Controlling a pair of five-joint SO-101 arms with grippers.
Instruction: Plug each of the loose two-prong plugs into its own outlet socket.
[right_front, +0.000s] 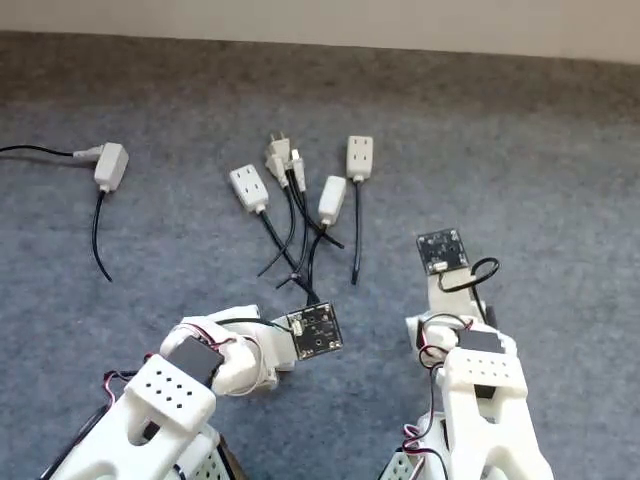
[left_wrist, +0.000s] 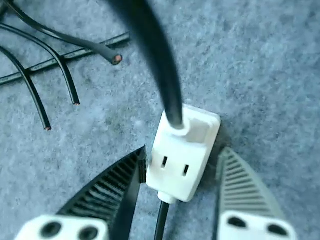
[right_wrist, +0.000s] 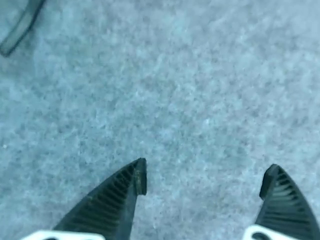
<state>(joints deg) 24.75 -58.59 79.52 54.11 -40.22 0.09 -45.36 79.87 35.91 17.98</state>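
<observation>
The left gripper (left_wrist: 182, 156) holds its jaws apart astride a white two-slot outlet socket (left_wrist: 175, 172) lying on grey carpet (left_wrist: 260, 60). It is probably light, hard and slick, so pinch its flat flanks, not the black cord (left_wrist: 155, 65). The right gripper (right_wrist: 205, 177) gapes over carpet.

Looks like a robotics lab bench: a desk (right_front: 560, 170) under grey carpet-like felt, plain pale wall (right_front: 400, 18) behind, white plastic arms (right_front: 485, 385) with bare wiring, outlet sockets (right_front: 247, 187) on cut-off cords.
</observation>
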